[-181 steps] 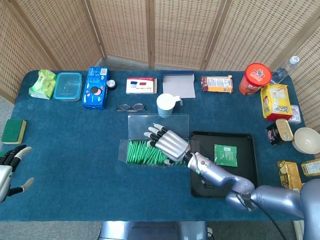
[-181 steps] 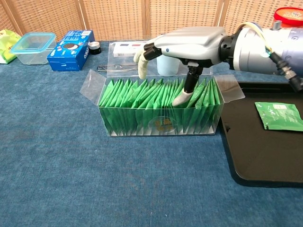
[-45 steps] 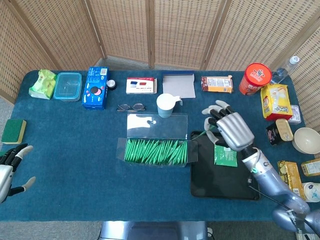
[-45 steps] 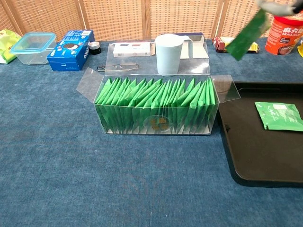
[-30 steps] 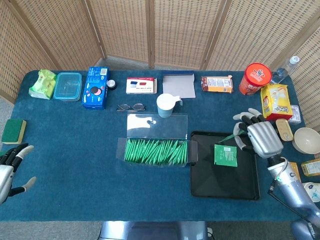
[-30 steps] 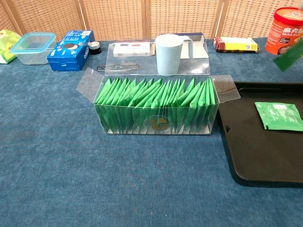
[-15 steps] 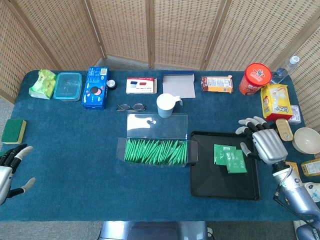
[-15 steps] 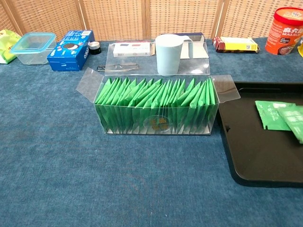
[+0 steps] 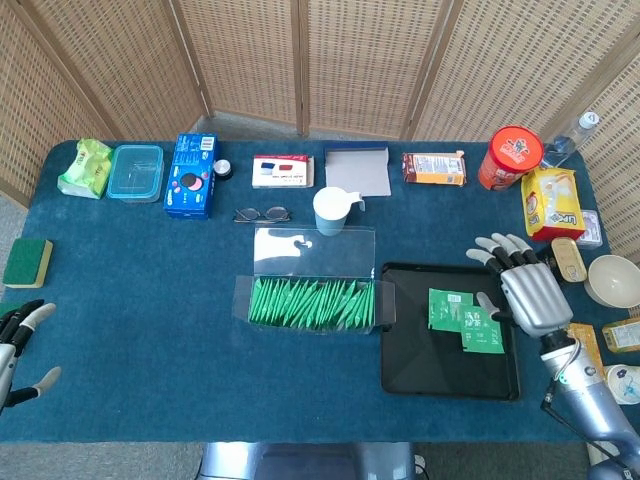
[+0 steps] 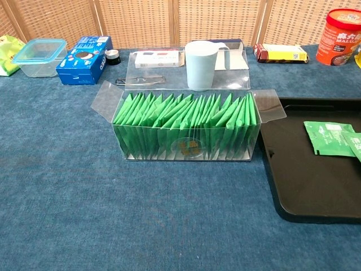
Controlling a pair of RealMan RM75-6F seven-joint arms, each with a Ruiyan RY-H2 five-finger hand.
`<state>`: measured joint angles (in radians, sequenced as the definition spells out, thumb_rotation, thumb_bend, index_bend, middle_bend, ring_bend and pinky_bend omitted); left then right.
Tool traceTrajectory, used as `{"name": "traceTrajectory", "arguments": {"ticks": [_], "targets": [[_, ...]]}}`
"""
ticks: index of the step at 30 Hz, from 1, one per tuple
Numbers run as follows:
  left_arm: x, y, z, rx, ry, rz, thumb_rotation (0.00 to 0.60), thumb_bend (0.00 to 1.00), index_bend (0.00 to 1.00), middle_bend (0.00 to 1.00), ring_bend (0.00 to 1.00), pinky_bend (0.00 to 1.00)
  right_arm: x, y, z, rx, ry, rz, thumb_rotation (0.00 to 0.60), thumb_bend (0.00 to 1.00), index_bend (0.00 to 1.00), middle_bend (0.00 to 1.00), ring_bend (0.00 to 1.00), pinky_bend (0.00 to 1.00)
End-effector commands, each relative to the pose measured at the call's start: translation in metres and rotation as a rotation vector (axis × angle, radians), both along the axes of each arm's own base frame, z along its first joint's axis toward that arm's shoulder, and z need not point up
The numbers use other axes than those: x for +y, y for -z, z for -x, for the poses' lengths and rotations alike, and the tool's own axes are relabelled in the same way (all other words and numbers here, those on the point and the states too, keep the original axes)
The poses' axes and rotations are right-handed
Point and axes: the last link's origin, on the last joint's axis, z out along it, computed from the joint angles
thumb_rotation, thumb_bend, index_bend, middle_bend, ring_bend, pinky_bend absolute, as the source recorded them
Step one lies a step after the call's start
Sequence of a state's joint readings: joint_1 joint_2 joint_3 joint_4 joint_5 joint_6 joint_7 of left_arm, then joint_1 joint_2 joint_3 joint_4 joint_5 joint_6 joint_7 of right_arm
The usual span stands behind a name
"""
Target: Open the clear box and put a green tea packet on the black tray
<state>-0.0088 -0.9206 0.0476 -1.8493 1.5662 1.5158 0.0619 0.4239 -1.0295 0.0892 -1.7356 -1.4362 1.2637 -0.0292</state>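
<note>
The clear box [image 9: 312, 300] [image 10: 186, 132] stands open mid-table, its lid laid back, packed with upright green tea packets [image 10: 186, 121]. Two green tea packets [image 9: 450, 309] [image 9: 483, 335] lie flat on the black tray [image 9: 430, 375] [image 10: 307, 186], the right one overlapping the left. My right hand [image 9: 525, 290] hovers at the tray's right edge with fingers spread and nothing in it. My left hand [image 9: 18, 345] sits at the far left edge of the table, open and empty. Neither hand shows in the chest view.
A pale blue cup [image 9: 331, 210] and glasses [image 9: 262, 214] sit behind the box. Along the back are a blue cookie box [image 9: 192, 175], a lidded container [image 9: 135, 171] and a red tub [image 9: 513, 156]. Snacks and a bowl [image 9: 612, 279] crowd the right edge.
The second packet has settled lower and further right on the tray. My right hand has drawn slightly back from it, fingers spread. My left hand has barely moved.
</note>
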Motion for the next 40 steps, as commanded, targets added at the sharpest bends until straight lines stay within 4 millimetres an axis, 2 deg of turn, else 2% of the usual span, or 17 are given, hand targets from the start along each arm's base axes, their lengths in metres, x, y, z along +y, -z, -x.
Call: {"name": "traceTrajectory", "arguments": {"ticks": [1,12,23,28,40], "targets": [[-0.004,0.0,0.004,0.005,-0.014,-0.002,0.6,0.2,0.14,0.13,0.15,0.24,0.017,-0.003,0.002,0.002,0.063,0.039,0.6,0.4,0.21,0.16,0.09,0.11],[-0.017,0.007,0.015,-0.003,-0.048,-0.003,0.6,0.2,0.14,0.13,0.15,0.24,0.064,0.001,0.02,0.022,0.22,0.094,0.6,0.4,0.21,0.16,0.09,0.11],[-0.029,0.027,0.014,-0.034,-0.054,0.033,0.6,0.2,0.14,0.13,0.15,0.24,0.111,0.004,0.044,0.008,0.336,0.167,0.6,0.41,0.21,0.16,0.08,0.11],[-0.027,0.03,0.01,-0.042,-0.038,0.029,0.6,0.2,0.14,0.13,0.15,0.24,0.118,0.003,0.047,-0.016,0.336,0.184,0.6,0.41,0.21,0.16,0.08,0.11],[-0.019,0.031,0.006,-0.044,-0.022,0.033,0.6,0.2,0.14,0.13,0.15,0.24,0.116,0.01,0.049,-0.049,0.339,0.157,0.6,0.41,0.21,0.16,0.08,0.11]]}}
